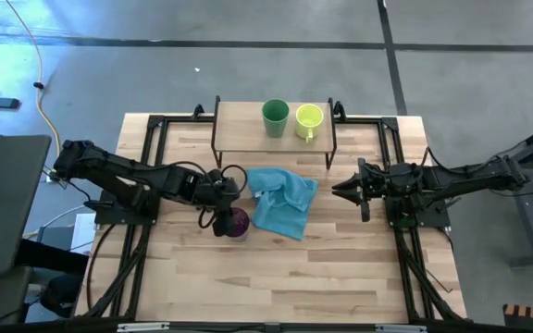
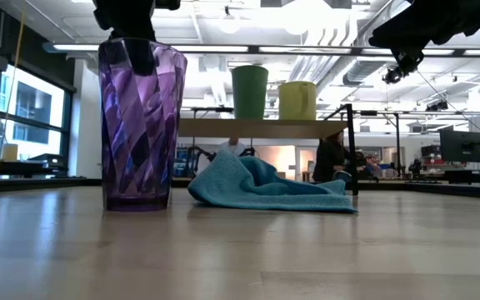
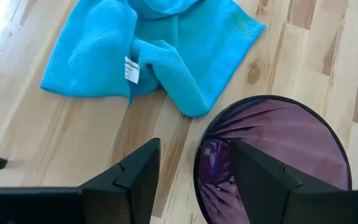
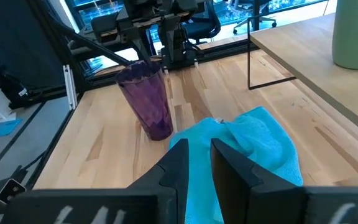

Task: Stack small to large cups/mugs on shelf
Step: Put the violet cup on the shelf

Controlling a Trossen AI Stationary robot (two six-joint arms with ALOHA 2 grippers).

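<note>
Purple tumbler (image 3: 272, 162) stands on the tabletop, its rim between my left pincer's (image 3: 194, 180) parted fingers; next, clamp and lift.

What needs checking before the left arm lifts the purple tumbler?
1. Left gripper straddles the purple tumbler rim, one finger inside, one outside: ok.
2. Firm grip: cannot tell.
3. Tumbler upright on the table: ok.
4. Blue cloth clear of the tumbler base: ok in the low view.
5. Shelf space left of the green cup and yellow mug: ok.
6. Right gripper waits beyond the cloth: ok.
</note>
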